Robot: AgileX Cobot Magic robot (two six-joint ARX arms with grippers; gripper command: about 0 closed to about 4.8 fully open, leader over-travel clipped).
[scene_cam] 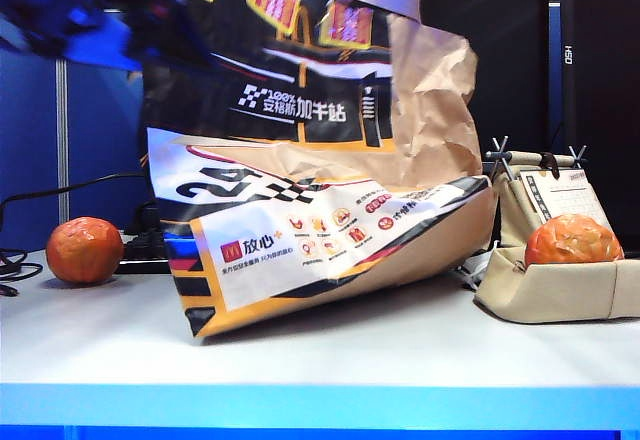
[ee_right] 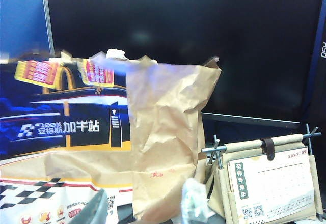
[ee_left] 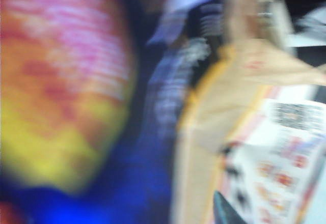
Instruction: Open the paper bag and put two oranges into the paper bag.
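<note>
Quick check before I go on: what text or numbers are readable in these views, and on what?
"24": paper bag, lower face.
"100%" with Chinese "加牛站": the bag's dark panel.
"放心": the bag's white strip.
"2023/05": desk calendar.
Small icon captions, calendar grid and QR codes: too small.
Left wrist view: blurred, unreadable.

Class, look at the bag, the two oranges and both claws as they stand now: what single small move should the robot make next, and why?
Probably bring the left claw down toward the orange on the table. The paper bag stands part-opened but buckled, neither orange is inside, and the other orange rests in the beige fabric tray. The right claw sits low beside the bag, holding nothing visible.
</note>
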